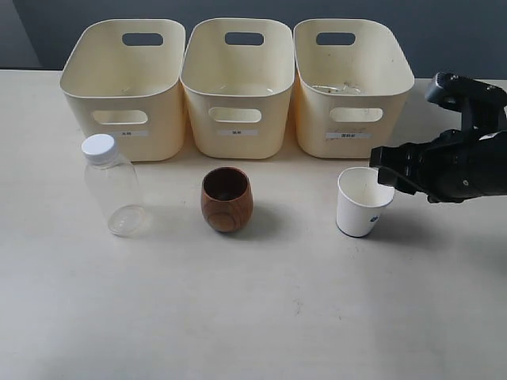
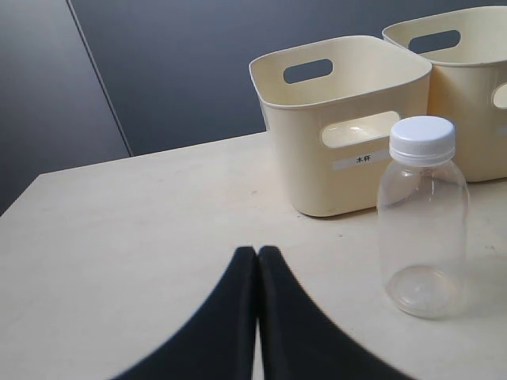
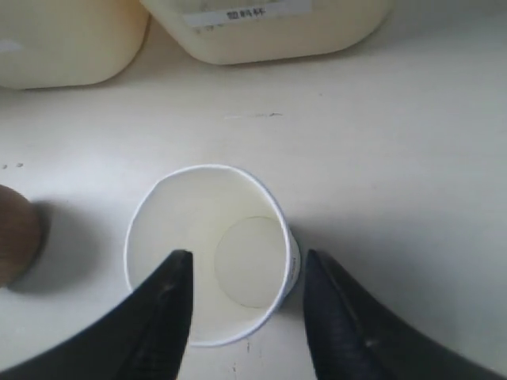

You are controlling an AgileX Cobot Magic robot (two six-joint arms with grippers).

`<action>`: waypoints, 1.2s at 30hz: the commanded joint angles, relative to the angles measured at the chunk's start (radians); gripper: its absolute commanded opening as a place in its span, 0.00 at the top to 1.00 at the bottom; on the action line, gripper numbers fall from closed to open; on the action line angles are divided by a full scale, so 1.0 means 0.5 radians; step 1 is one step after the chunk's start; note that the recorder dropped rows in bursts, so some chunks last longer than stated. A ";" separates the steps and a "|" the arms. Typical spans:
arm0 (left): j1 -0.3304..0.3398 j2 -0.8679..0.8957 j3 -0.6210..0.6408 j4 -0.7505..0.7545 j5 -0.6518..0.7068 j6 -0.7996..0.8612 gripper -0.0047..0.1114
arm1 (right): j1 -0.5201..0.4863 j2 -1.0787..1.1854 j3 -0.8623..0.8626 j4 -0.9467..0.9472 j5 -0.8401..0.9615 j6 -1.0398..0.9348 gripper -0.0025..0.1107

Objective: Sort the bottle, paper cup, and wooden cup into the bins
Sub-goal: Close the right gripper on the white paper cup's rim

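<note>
The clear bottle [image 1: 113,188] with a white cap stands upright at the left, in front of the left bin [image 1: 120,87]. The brown wooden cup [image 1: 226,199] sits in front of the middle bin [image 1: 236,83]. The white paper cup [image 1: 363,203] stands upright in front of the right bin [image 1: 352,83]. My right gripper [image 1: 382,168] is open at the paper cup's rim. In the right wrist view one finger [image 3: 170,293] is over the paper cup's [image 3: 198,222] inside and the other is outside its wall; the right gripper [image 3: 246,255] holds nothing. My left gripper [image 2: 257,252] is shut and empty, with the bottle [image 2: 422,229] off to one side.
The three cream bins stand side by side along the table's far edge, against a dark wall. The left wrist view shows the left bin [image 2: 341,127] and part of the middle bin [image 2: 467,79]. The wooden cup [image 3: 12,233] shows at the edge of the right wrist view.
</note>
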 commanded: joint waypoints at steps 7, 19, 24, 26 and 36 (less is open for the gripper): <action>-0.006 -0.010 0.003 -0.006 -0.002 -0.004 0.96 | 0.005 0.216 -0.007 -0.004 -0.140 -0.005 0.60; -0.006 -0.010 0.003 -0.006 -0.002 -0.004 0.96 | 0.005 0.289 -0.007 0.014 -0.208 -0.004 0.60; -0.006 -0.010 0.003 -0.006 -0.002 -0.004 0.96 | 0.005 0.289 -0.007 0.022 -0.208 -0.004 0.73; -0.006 -0.010 0.003 -0.006 -0.002 -0.004 0.96 | 0.005 0.289 -0.007 0.022 -0.192 -0.004 0.86; -0.006 -0.010 0.003 -0.006 -0.002 -0.004 0.96 | 0.005 0.280 -0.007 0.022 -0.158 -0.004 0.98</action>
